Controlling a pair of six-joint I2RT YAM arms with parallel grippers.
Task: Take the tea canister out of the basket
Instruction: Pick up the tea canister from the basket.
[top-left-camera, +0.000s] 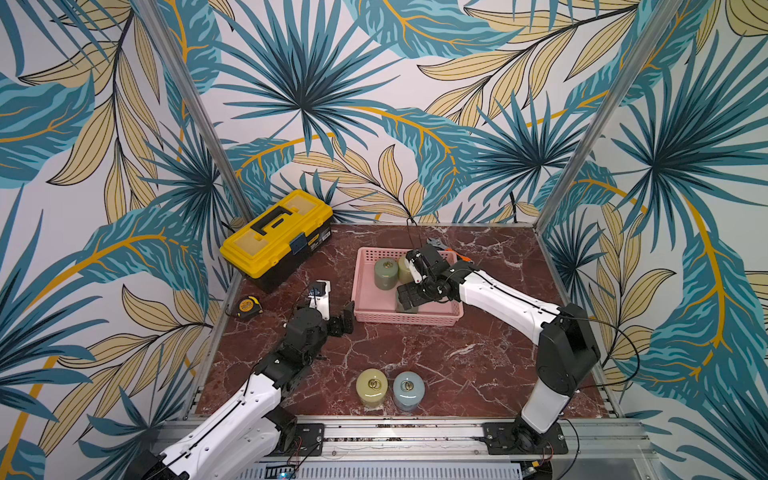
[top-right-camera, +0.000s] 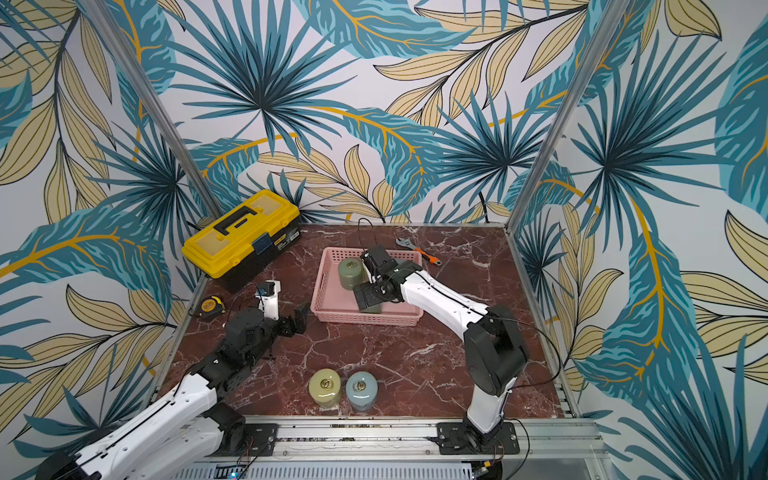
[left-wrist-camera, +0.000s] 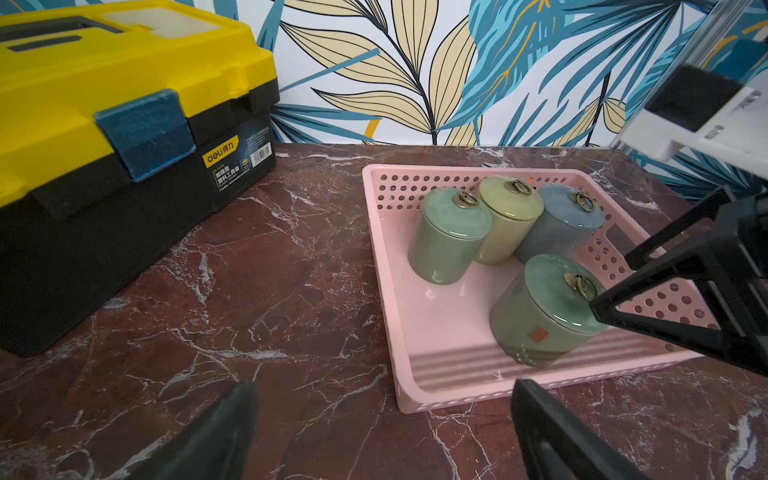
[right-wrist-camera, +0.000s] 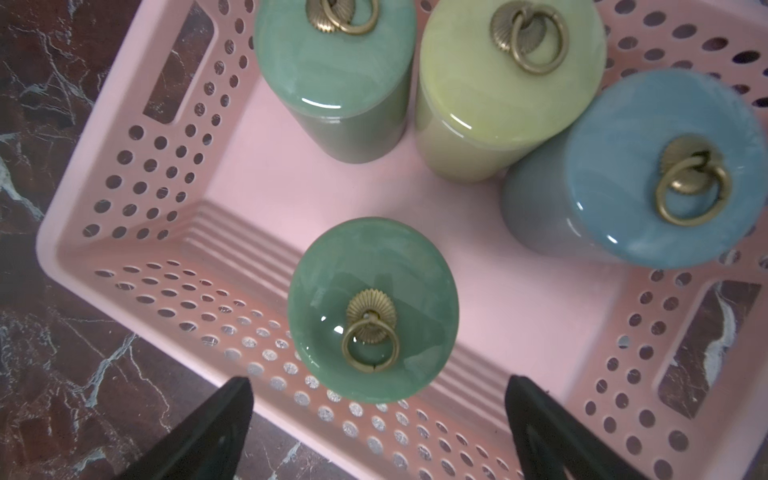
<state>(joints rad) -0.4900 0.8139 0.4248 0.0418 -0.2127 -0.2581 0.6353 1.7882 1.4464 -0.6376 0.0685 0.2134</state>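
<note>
Your right fingers (right-wrist-camera: 208, 432) are spread wide just over the near green tea canister (right-wrist-camera: 374, 307), which stands upright in the pink basket (right-wrist-camera: 124, 174) beside a second green canister (right-wrist-camera: 332, 70), a yellow canister (right-wrist-camera: 498, 91) and a blue canister (right-wrist-camera: 665, 174). Your left fingers (left-wrist-camera: 216, 436) are spread too, empty, over the surface (left-wrist-camera: 291, 291) beside the basket.

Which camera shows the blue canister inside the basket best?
The right wrist view: the blue canister is close up, lid ring clear. The left wrist view shows it smaller, partly behind a green canister. In both top views the right arm largely covers it.
</note>
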